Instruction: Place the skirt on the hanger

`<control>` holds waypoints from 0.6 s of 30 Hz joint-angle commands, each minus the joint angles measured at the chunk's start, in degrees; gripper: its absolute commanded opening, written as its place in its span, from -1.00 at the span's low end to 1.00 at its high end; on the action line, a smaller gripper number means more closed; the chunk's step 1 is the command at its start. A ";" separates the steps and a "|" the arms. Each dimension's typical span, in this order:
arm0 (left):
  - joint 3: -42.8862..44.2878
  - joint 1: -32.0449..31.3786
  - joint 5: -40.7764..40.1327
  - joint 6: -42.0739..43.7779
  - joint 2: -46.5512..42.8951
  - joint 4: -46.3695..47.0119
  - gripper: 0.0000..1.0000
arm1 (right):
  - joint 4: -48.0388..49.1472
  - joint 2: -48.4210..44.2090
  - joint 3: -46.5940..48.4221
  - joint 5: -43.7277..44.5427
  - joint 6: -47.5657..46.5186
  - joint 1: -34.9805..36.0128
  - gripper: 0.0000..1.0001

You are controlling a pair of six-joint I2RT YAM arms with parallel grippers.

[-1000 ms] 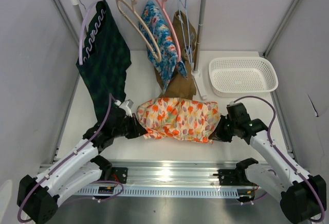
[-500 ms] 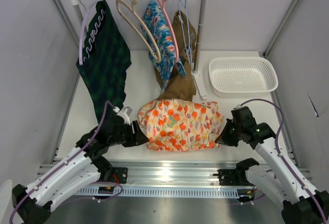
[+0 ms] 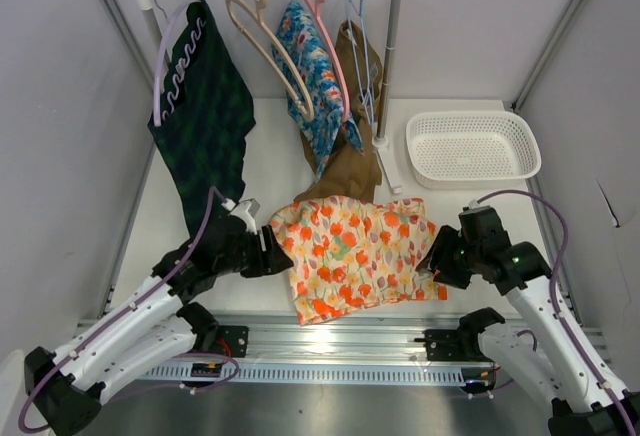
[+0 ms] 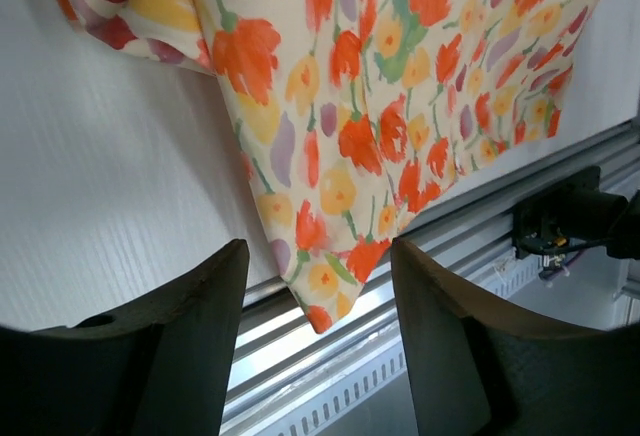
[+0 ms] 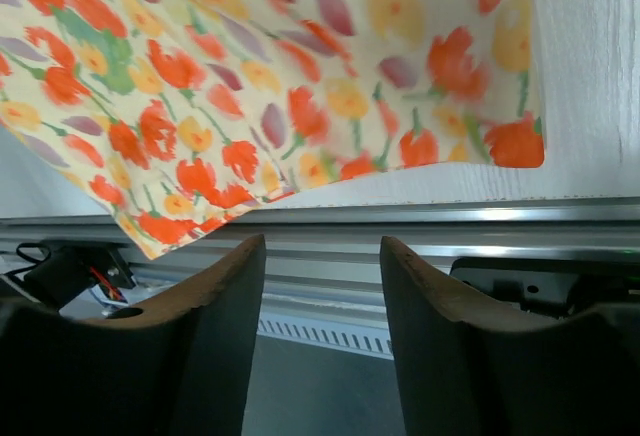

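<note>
The skirt point(image 3: 355, 256), cream with orange flowers, lies spread flat on the white table, and its front left corner hangs over the near edge. My left gripper point(image 3: 280, 254) sits at its left edge, open, with nothing between the fingers. My right gripper point(image 3: 432, 261) sits at its right edge, also open and empty. An empty beige hanger point(image 3: 268, 51) hangs on the rail at the back. The left wrist view has the skirt point(image 4: 380, 106) ahead of the open left gripper point(image 4: 318, 256). The right wrist view has the skirt point(image 5: 250, 76) beyond the open right gripper point(image 5: 322, 246).
On the rack hang a dark green garment point(image 3: 205, 126), a blue floral garment point(image 3: 315, 76) on a pink hanger, a brown garment point(image 3: 350, 156) and thin blue hangers point(image 3: 362, 56). A white basket point(image 3: 472, 146) stands back right. An aluminium rail point(image 3: 340, 341) runs along the near edge.
Both grippers have opened and let go of the skirt. The skirt has dropped from a bunched hold and spread flat, nearer the front edge. Both arms drew back slightly.
</note>
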 commanded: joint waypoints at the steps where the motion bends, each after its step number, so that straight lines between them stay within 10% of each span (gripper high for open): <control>1: 2.20 -0.28 -6.11 -1.69 1.84 2.46 0.32 | 0.04 0.47 4.87 1.48 -0.36 -0.12 0.14; 18: -1.49 8.33 -9.51 -5.65 23.45 26.61 0.21 | 26.04 23.22 3.29 -4.41 -6.68 -12.33 0.21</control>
